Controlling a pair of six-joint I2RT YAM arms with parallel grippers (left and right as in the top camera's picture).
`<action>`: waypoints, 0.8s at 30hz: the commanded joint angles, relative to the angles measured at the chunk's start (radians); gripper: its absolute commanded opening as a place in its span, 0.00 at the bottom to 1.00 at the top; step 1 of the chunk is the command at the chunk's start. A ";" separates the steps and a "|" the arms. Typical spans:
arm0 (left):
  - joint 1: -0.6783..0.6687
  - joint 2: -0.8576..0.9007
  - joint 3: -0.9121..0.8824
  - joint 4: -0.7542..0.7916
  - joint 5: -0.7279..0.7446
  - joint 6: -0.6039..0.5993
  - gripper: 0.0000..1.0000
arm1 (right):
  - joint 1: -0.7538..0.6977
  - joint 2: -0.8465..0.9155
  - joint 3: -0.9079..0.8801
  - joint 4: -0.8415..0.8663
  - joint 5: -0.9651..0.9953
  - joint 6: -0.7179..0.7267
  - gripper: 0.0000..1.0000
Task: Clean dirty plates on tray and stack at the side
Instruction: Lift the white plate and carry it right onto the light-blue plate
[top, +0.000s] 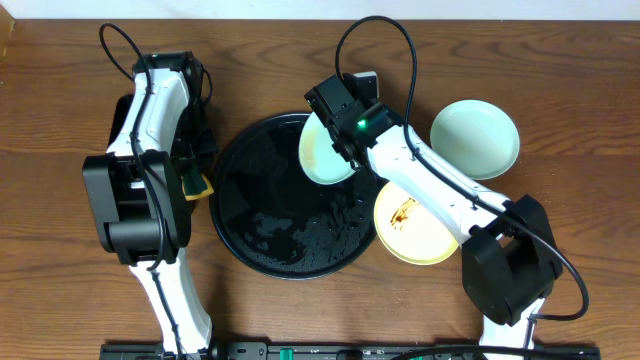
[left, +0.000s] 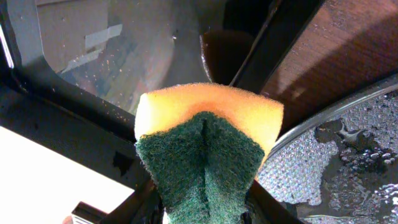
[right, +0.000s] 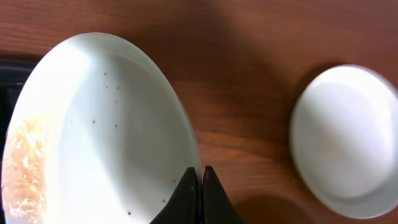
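A pale mint-green plate (top: 322, 152) with brown specks and a smear hangs tilted over the far right part of the round black tray (top: 270, 215). My right gripper (top: 345, 138) is shut on its rim. In the right wrist view the fingertips (right: 200, 177) pinch that plate (right: 99, 124) at its edge. A pale yellow plate (top: 415, 225) with a brown smear lies at the tray's right rim, partly under the right arm. A second mint-green plate (top: 475, 138) rests on the table to the right. My left gripper (top: 192, 180) holds a yellow-and-green sponge (left: 205, 143) beside the tray's left rim.
The tray's surface is wet, with droplets and foam (left: 348, 155). Bare wooden table lies around the tray. The second mint plate (right: 348, 137) lies close to the right of the held one.
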 joint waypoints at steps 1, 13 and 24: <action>-0.001 -0.032 0.021 0.002 -0.001 0.013 0.41 | 0.004 0.000 0.048 -0.007 0.107 -0.085 0.02; 0.006 -0.036 0.021 0.022 0.062 0.035 0.41 | 0.044 0.000 0.114 -0.033 0.143 -0.148 0.02; 0.120 -0.119 0.021 0.035 0.063 0.035 0.07 | 0.053 0.000 0.114 -0.050 0.139 -0.148 0.02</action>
